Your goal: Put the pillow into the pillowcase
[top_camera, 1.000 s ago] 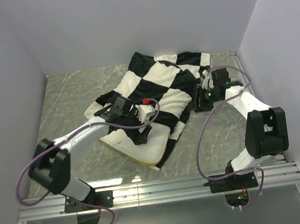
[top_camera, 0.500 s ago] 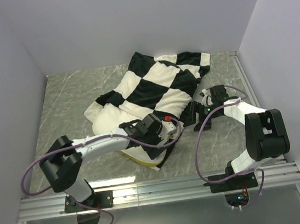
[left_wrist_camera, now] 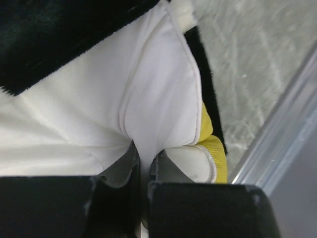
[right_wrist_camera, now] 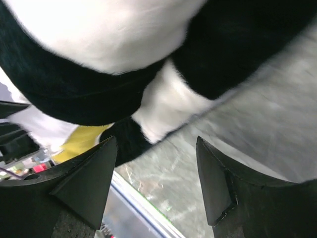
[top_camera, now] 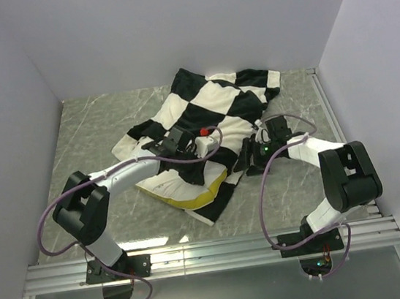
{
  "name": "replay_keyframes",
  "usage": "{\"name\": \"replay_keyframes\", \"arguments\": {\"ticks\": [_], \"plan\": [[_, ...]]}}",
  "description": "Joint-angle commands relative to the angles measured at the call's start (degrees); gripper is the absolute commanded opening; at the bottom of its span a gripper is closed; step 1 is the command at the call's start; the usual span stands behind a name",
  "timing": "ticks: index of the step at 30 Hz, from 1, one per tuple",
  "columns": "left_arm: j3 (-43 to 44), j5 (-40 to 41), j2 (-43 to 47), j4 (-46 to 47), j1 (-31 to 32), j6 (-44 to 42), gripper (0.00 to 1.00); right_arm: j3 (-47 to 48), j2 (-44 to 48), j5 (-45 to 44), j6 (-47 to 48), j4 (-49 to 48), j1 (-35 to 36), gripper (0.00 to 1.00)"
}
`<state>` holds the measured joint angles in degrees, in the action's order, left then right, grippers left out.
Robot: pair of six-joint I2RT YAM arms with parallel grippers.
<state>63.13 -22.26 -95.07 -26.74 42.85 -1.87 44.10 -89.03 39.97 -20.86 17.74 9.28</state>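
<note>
Pinching a fold of the pillow [left_wrist_camera: 99, 114], the left gripper [left_wrist_camera: 143, 158] has it partly inside the pillowcase [right_wrist_camera: 74, 94], yellow end not yet in, while the right gripper [right_wrist_camera: 156, 151] hangs open with the case's edge just in front.

Much of pillow [top_camera: 178, 188] under pillowcase [top_camera: 210, 111]
</note>
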Motion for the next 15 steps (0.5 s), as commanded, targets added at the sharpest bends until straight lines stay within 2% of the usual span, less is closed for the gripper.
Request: {"name": "replay_keyframes", "arguments": {"ticks": [1, 8, 12, 15], "plan": [[4.9, -10.0, 2.8, 0.6, -2.2, -0.6, 0.00, -1.2, -1.3, -1.4, -2.9, -8.1, 3.4, 0.72], [6.5, -16.2, 2.3, 1.5, -5.9, 1.5, 0.00, -0.2, -7.2, -2.6, -5.3, -11.9, 7.3, 0.68], [6.6, -19.7, 2.6, 3.5, -9.0, 6.3, 0.00, 0.3, -9.4, -2.3, -5.1, -11.2, 7.5, 0.66], [7.1, -22.5, 2.7, 4.9, -10.7, 7.9, 0.00, -1.2, -7.7, -2.3, -5.1, -10.9, 7.4, 0.70]]}}
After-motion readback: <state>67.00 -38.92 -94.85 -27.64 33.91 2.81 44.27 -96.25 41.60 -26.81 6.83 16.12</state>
